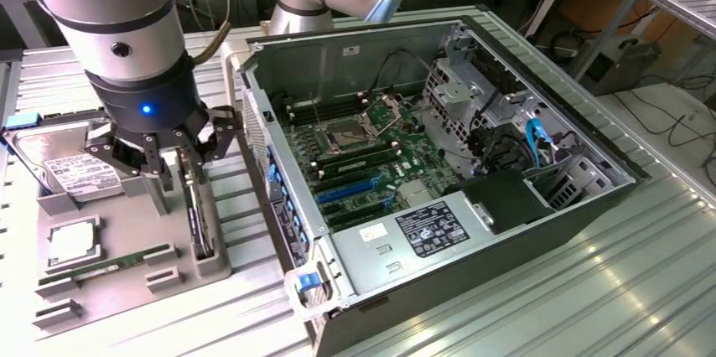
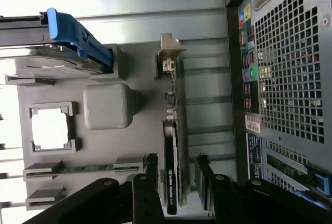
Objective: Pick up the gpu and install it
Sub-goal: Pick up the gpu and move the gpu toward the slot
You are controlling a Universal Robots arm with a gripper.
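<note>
On the desk (image 1: 582, 290), at the exterior view's left of the open computer case (image 1: 335, 51), a grey holder tray (image 1: 123, 231) is being approached from above by the end effector (image 1: 179, 198). The gpu (image 1: 201, 223) is being kept on its edge in a slot along the side of the tray nearest the case, with its pale bracket at the end away from the fingers. In the wrist view the gpu (image 2: 171, 151) is being straddled by the end effector (image 2: 175, 164): the jaws are being held apart, one finger on each side of the black card, with a narrow gap showing on both sides, so nothing is being gripped. The fingers (image 2: 150, 168) are being held down level with the card's upper edge. Other parts are being carried by the same tray (image 2: 140, 141): a silver hard drive (image 1: 84, 174) with a white label, a processor (image 1: 70, 241) in a square recess, and a green memory stick (image 1: 106, 266). Inside the case, the motherboard (image 1: 370, 164) is being left exposed.
</note>
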